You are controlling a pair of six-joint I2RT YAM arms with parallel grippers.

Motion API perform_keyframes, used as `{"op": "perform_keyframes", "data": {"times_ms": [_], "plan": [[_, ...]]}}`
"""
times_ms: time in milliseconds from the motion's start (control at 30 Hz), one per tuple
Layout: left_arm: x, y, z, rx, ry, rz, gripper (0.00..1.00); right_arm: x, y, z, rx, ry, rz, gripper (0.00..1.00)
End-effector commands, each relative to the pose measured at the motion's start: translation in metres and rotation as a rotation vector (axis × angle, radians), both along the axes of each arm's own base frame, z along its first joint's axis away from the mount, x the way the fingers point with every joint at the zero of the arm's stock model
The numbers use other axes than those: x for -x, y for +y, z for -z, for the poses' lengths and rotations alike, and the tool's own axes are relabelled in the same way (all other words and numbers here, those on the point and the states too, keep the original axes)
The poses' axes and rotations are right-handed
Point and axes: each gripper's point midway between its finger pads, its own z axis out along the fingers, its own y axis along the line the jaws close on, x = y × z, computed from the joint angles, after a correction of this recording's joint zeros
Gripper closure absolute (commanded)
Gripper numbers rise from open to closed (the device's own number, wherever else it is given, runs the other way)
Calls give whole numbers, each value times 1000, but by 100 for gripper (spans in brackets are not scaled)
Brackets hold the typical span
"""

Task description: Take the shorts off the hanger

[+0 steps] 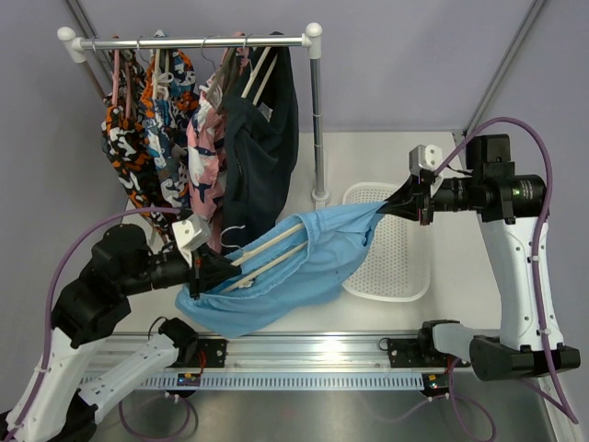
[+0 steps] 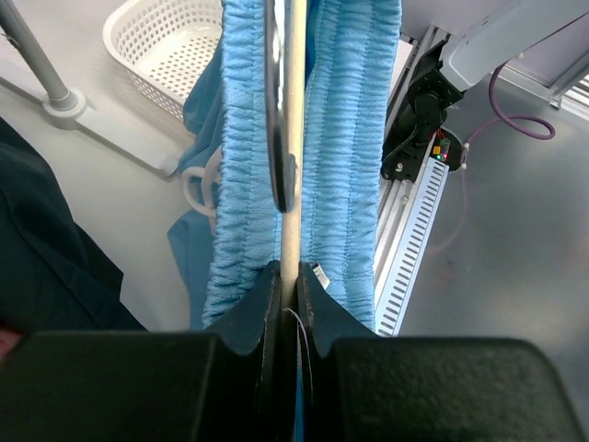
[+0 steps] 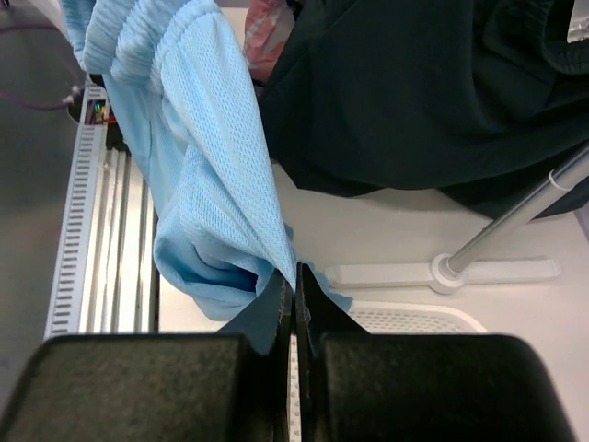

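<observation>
The light sky-blue shorts [image 1: 304, 253] are stretched between my two grippers above the table, still threaded on a wooden hanger [image 1: 267, 250]. My left gripper [image 1: 213, 272] is shut on the hanger's bar [image 2: 293, 138], with the ruched blue waistband [image 2: 340, 147] on both sides of it. My right gripper [image 1: 394, 208] is shut on a corner of the blue shorts [image 3: 221, 203], over the basket. The dark navy shorts [image 1: 262, 138] hang on the rack and also show in the right wrist view [image 3: 414, 83].
A white clothes rack [image 1: 193, 41] at the back holds orange-black-white patterned garments [image 1: 147, 120] and a pink patterned one [image 1: 207, 147]. Its pole [image 1: 318, 120] stands beside a white perforated basket [image 1: 396, 262]. A slotted rail [image 1: 304, 378] runs along the near edge.
</observation>
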Motion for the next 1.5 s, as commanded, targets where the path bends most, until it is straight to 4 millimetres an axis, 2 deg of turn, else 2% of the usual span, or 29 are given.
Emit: {"op": "perform_keyframes", "data": {"times_ms": [0, 33, 100, 133, 233, 367, 433, 467, 500, 533, 567, 600, 633, 700, 767, 800, 833, 933, 967, 1000, 1067, 1100, 1133, 1200, 1267, 1333, 1367, 1400, 1467], "plan": [[-3, 12, -11, 33, -64, -85, 100, -17, -2, -16, -61, 31, 63, 100], [-1, 13, -16, 48, -76, -85, 100, -18, -1, -19, -88, 95, 93, 100], [2, 18, -22, 68, -97, -104, 100, -46, -3, -19, -106, 55, 170, 100], [6, 22, -27, 80, -114, -113, 100, -50, -3, -23, -138, 110, 219, 100], [13, 36, -38, 108, -155, -161, 100, -82, -7, -30, -182, 88, 313, 100], [23, 55, -49, 158, -195, -234, 100, -104, -10, -44, -226, 107, 381, 100], [22, 62, -53, 191, -206, -281, 100, -108, -5, -43, -239, 148, 369, 100], [22, 65, -57, 212, -220, -297, 100, -103, 7, -46, -229, 150, 330, 100], [18, 63, -64, 246, -232, -309, 100, -108, 15, -39, -194, 131, 321, 100], [16, 62, -68, 265, -240, -311, 100, -101, 25, -28, -157, 169, 299, 100], [10, 58, -70, 275, -238, -317, 100, -95, 37, -31, -141, 157, 266, 100], [5, 55, -83, 315, -260, -319, 100, -82, 61, -28, -118, 158, 197, 100], [0, 51, -85, 325, -262, -319, 100, -79, 72, -20, -100, 190, 164, 100], [-13, 43, -101, 357, -287, -325, 100, -67, 94, -24, -93, 198, 88, 100], [-21, 43, -114, 389, -324, -351, 100, -64, 103, -36, -103, 180, 60, 100], [-27, 46, -131, 432, -382, -378, 100, -65, 108, -37, -106, 195, 53, 100], [-34, 46, -134, 451, -402, -398, 100, -61, 114, -49, -119, 176, 34, 100], [-47, 46, -164, 548, -488, -436, 100, -59, 128, -58, -134, 204, 9, 100], [-52, 44, -166, 561, -496, -441, 100, -60, 132, -59, -139, 207, 9, 100], [-55, 44, -180, 615, -520, -451, 100, -66, 135, -54, -132, 215, 35, 100], [-67, 38, -187, 651, -515, -462, 100, -72, 142, -44, -117, 222, 59, 100], [-65, 38, -201, 701, -537, -455, 100, -85, 142, -38, -111, 233, 119, 100], [-72, 31, -201, 691, -521, -446, 100, -91, 142, -42, -122, 222, 150, 100], [-69, 26, -206, 673, -512, -411, 100, -109, 136, -50, -132, 185, 251, 100], [-68, 24, -202, 644, -509, -399, 100, -113, 133, -73, -181, 121, 280, 100], [-73, 24, -180, 590, -474, -420, 100, -110, 131, -94, -228, 99, 285, 100], [-65, 31, -179, 594, -490, -429, 100, -108, 131, -106, -249, 89, 277, 100], [-66, 36, -172, 582, -482, -454, 100, -107, 135, -104, -246, 115, 263, 100], [-65, 41, -160, 563, -475, -475, 100, -104, 143, -85, -225, 173, 212, 100]]}}
